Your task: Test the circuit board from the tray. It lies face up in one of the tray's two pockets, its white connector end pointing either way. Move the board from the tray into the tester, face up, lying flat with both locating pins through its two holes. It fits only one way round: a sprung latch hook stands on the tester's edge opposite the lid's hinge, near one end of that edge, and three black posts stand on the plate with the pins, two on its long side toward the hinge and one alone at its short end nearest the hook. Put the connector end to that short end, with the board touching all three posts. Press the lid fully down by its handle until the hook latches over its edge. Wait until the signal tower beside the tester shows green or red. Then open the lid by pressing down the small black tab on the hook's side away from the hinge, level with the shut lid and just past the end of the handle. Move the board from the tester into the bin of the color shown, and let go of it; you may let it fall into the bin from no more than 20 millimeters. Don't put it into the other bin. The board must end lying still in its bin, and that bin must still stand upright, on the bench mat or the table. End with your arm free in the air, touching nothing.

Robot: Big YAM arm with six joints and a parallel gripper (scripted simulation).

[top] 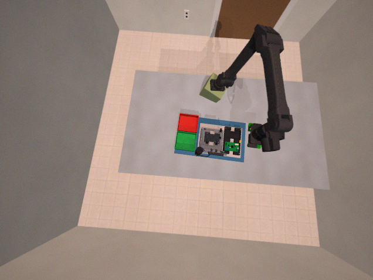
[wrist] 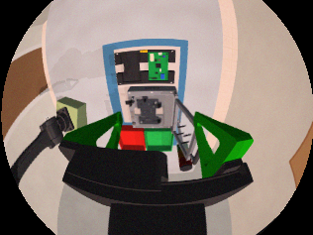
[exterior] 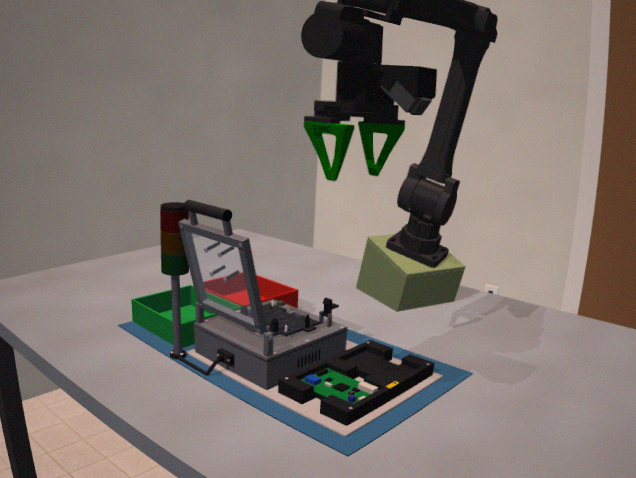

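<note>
Jaws: spread wide, nothing between them; the gripper (exterior: 353, 149) hangs high in the air, green fingers (exterior: 329, 146) pointing down, touching nothing.
Board: green circuit board (exterior: 336, 386) lies face up in the tray (exterior: 411, 365), well below the jaws, in the pocket nearer the exterior camera. In the top view the board (top: 231, 146) sits just beside the gripper (top: 252, 136), toward the tester. Which way its connector end points cannot be told.
Tray: black, two pockets; the other pocket holds no board. It lies below the jaws, between them and the tester in the top view.
Tester: grey box (exterior: 267, 354) beyond the tray from the jaws, lid (exterior: 222, 267) raised and tilted back, its black handle (exterior: 208, 209) at the top edge. The plate (exterior: 287, 321) under the lid carries no board. Hook (exterior: 326, 307) stands on the edge away from the hinge.
Signal tower: on a thin pole (exterior: 174, 239) beside the tester, far side from the jaws; its bands look dark, none lit.
Bins: red bin (top: 187, 122) and green bin (top: 185, 140), side by side beyond the tester, farthest from the jaws. Nothing lies in either.
Mat: blue mat (exterior: 354, 443) under tray, tester and bins, on the grey table (exterior: 514, 411).
Arm base: olive block (exterior: 406, 282) on the table, well apart from the mat.
</note>
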